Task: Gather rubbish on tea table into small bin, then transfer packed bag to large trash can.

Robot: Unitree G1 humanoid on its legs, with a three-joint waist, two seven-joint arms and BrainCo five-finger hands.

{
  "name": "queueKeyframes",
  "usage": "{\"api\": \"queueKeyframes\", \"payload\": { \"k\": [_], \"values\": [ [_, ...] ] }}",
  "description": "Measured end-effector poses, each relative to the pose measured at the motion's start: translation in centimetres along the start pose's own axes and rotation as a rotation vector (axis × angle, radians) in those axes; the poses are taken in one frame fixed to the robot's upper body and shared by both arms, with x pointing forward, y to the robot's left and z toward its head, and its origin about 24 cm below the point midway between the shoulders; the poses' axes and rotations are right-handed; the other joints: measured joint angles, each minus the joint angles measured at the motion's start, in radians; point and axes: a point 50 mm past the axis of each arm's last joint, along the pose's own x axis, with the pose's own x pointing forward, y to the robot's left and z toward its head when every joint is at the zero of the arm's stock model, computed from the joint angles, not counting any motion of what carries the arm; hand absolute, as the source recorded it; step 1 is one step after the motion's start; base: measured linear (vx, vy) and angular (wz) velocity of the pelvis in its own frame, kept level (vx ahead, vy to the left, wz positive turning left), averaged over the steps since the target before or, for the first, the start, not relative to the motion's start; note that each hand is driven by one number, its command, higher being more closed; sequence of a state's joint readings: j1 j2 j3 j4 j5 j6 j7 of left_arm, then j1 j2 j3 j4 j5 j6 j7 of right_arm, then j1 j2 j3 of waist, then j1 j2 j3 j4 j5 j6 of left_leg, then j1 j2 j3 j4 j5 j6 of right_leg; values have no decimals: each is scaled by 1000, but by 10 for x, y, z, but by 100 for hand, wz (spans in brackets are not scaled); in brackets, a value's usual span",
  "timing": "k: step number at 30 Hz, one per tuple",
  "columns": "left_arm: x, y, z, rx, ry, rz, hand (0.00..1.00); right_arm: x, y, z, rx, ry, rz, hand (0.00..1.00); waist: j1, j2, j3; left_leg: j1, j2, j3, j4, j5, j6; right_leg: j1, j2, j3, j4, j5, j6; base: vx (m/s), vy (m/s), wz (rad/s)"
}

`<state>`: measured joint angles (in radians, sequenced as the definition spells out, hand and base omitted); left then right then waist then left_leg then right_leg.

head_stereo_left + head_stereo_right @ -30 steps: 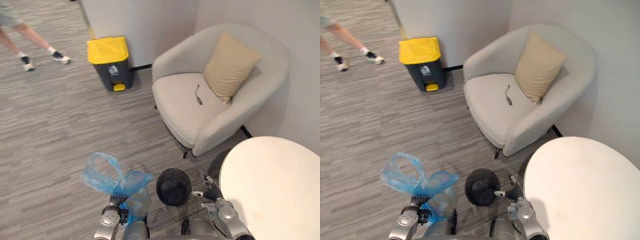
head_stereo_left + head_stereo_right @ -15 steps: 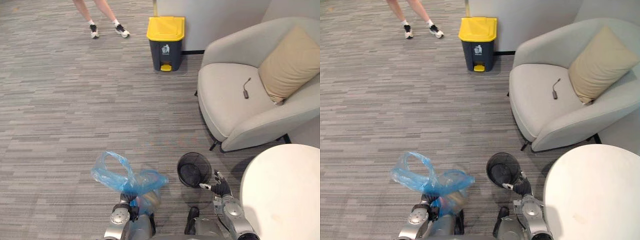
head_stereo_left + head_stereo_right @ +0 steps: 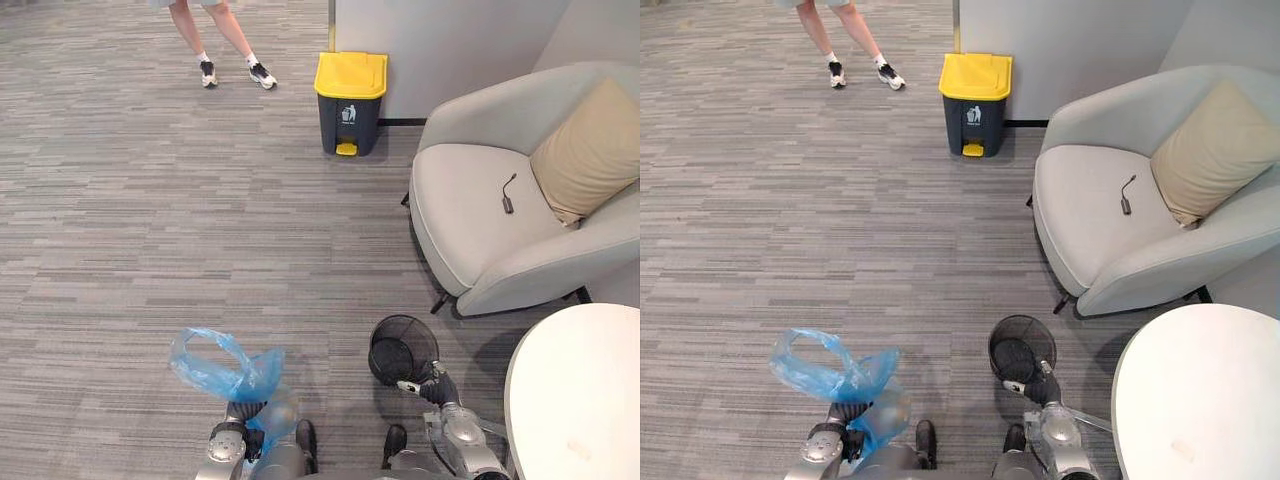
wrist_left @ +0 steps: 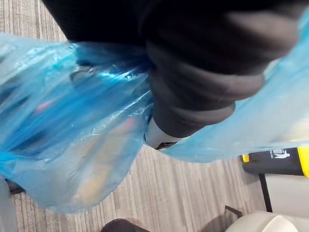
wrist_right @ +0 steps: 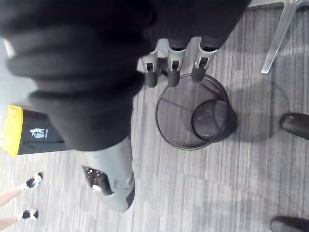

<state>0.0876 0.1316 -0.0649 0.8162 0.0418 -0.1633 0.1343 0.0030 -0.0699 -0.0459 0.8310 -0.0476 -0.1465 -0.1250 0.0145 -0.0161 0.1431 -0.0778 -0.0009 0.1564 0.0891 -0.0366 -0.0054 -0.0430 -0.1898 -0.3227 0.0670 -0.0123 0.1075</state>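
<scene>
one bag (image 3: 215, 365), one bin (image 3: 403, 348), one can (image 3: 351, 88)

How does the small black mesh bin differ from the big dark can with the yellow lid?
The round black mesh bin is open-topped; the boxy dark grey trash can has its yellow lid shut. The mesh bin sits close by the right hand; the trash can stands far off by the wall. Both stand upright on the grey carpet.

Grey carpet floor (image 3: 150, 250) — mesh bin (image 3: 420, 338), yellow-lidded can (image 3: 350, 85), armchair (image 3: 470, 210) standing on it.
</scene>
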Motion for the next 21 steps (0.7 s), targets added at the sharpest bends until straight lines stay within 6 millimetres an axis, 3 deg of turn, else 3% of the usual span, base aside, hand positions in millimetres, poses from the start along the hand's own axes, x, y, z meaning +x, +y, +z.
{"api": "queueKeyframes", "payload": {
  "k": [2, 4, 6, 7, 9, 10, 11, 12, 13, 15, 17, 18, 20, 21],
  "values": [
    [2, 2, 3, -6, -7, 8, 100, 0, -3, -2, 16, 14, -16, 0, -1, -15, 1, -19, -15, -23, 55, -42, 10, -36, -42, -17, 137, -83, 20, 62, 6, 45],
    [0, 5, -1, -11, 4, 21, 100, 0, -4, -2, 18, 14, -18, 0, -2, -28, 2, -28, -28, -62, 90, -82, 26, -62, -82, -6, 275, -125, 34, 70, -3, 61],
    [1, 6, 0, -12, 0, 23, 100, 0, -5, -3, 22, 17, -24, 0, -7, -26, 5, -11, -40, -121, 87, -91, 35, -132, -99, 80, 477, -110, 11, 132, 14, 84],
    [2, 9, 3, -7, -8, 30, 100, -1, -3, -6, 25, 24, -16, 0, -12, -15, 14, 0, -33, -162, 96, -91, 47, -172, -62, 144, 527, -170, 6, 177, -14, 74],
    [3, 12, 6, -11, -16, 41, 100, -1, -1, -4, 34, 22, -1, 0, -13, -24, 14, 5, -24, -220, 100, -100, 56, -215, 26, 216, 519, -217, -26, 250, -135, 101],
    [5, 13, 9, -8, -24, 42, 100, 0, -3, -4, 33, 21, -7, 0, -28, -22, 15, 9, -20, -262, 99, -103, 49, -240, 81, 249, 483, -219, -31, 189, -147, 115],
    [6, 14, 10, -6, -28, 43, 100, -1, -5, -5, 30, 24, -11, 0, -34, -22, 16, 15, -20, -281, 100, -101, 35, -245, 102, 264, 451, -216, -35, 201, -167, 122],
    [6, 15, 9, 3, -27, 43, 100, -4, -8, -13, 38, 46, -21, 0, -42, -43, 10, 24, -47, -315, 127, -124, -10, -235, 119, 309, 333, -159, -75, 178, -146, 94],
    [6, 13, 10, -2, -23, 40, 100, -5, -12, -15, 36, 53, -28, 0, -51, -56, 8, 21, -53, -333, 147, -142, -17, -227, 117, 306, 349, -131, -96, 253, -227, 86],
    [6, 2, 9, -17, -16, 18, 100, -4, -23, -17, 78, 61, -74, 0, -51, 4, 10, 29, -13, -344, 161, -168, -52, -202, 142, 263, 329, -146, -106, 265, -187, 35],
    [6, 3, 9, -22, -17, 23, 100, -5, -25, -18, 96, 66, -83, 0, -52, 33, 15, 26, 26, -315, 180, -183, -81, -176, 176, 250, 299, -148, -114, 236, -147, 5],
    [6, 4, 9, -28, -15, 29, 100, -6, -25, -20, 99, 73, -82, 0, -52, 35, 17, 25, 37, -292, 205, -192, -96, -158, 184, 246, 289, -151, -119, 220, -125, 2],
    [5, 6, 6, -54, -5, 45, 100, -9, -23, -25, 110, 86, -82, 0, -54, 21, 27, -30, 80, -169, 441, -206, -162, -49, 195, 243, 235, -165, -141, 207, -100, 3],
    [5, 4, 7, -58, -12, 43, 100, -11, -22, -27, 113, 87, -82, 0, -52, 19, 29, -55, 103, -116, 516, -210, -154, -24, 197, 243, 221, -169, -147, 153, -36, -3]
  ]
}}
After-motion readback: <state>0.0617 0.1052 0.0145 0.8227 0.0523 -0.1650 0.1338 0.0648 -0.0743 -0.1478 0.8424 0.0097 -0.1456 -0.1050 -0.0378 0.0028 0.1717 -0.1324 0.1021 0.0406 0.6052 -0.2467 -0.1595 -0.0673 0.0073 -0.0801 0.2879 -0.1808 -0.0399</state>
